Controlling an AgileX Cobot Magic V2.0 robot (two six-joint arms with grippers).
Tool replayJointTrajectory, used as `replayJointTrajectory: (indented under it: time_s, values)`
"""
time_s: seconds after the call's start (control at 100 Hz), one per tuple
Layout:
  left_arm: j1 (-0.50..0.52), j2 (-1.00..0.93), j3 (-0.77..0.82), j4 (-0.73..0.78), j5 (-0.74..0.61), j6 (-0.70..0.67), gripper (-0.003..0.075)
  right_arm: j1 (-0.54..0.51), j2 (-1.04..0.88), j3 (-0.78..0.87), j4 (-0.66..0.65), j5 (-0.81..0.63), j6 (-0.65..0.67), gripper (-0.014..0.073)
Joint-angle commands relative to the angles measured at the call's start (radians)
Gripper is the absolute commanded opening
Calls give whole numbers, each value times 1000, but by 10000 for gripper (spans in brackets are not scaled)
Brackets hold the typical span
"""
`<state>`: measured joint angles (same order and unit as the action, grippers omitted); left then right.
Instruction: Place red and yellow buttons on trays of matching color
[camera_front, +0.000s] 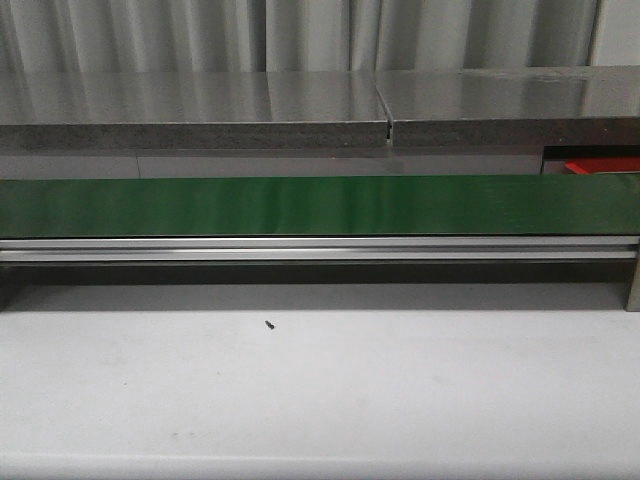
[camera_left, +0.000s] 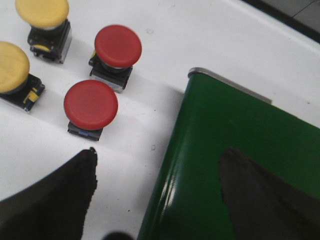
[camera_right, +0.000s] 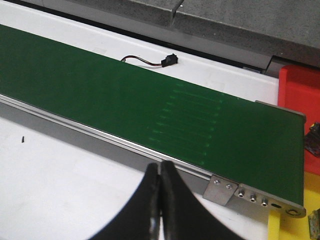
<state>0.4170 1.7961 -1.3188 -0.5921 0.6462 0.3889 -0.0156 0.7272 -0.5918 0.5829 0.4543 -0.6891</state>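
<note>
In the left wrist view, the left gripper (camera_left: 157, 195) is hanging with its two dark fingers (camera_left: 55, 200) spread wide apart and gripping nothing. One finger is showing over the white worktop (camera_left: 210, 35), the other over the end of the green belt (camera_left: 240, 130). Four buttons are sitting on the worktop beside that belt end, all clear of the fingers. The nearer red button (camera_left: 91, 104) is lying closest, just beyond the tip of the finger over the worktop and not touching it. The farther red button (camera_left: 118, 46) is standing behind it, and two yellow buttons (camera_left: 42, 11) (camera_left: 11, 67) are sitting further out to that side, one cut by the picture's edge.

In the right wrist view, the right gripper (camera_right: 160, 200) is showing its fingers pressed together with nothing between them, hovering over the worktop just in front of the belt's metal rail. Past the far end of the belt, a red tray (camera_right: 299, 90) is showing, and a yellow tray (camera_right: 290, 227) is peeking out below it. A small black connector (camera_right: 169, 61) on a wire is lying behind the belt.

The front view is showing the belt running across the whole width, a thin strip of the red tray at its right end, and a tiny dark speck (camera_front: 269, 324) on the worktop; neither the buttons nor either gripper is appearing there.
</note>
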Motion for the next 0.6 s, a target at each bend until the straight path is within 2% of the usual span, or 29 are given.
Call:
replayJointTrajectory:
  time_s: [0.0,0.25,0.59]
  values:
    - [2,-13,-47,-6,-24,-21,503,2,-4,-26,23,-54,-9,-99]
    - [2,19,-59,114,-68,-106,503,2,-4,-26,23,-54,-9,-99]
    - [2,54,-65,116,-131,-106,503,2,-4,-26,23,-54,-9,-99]
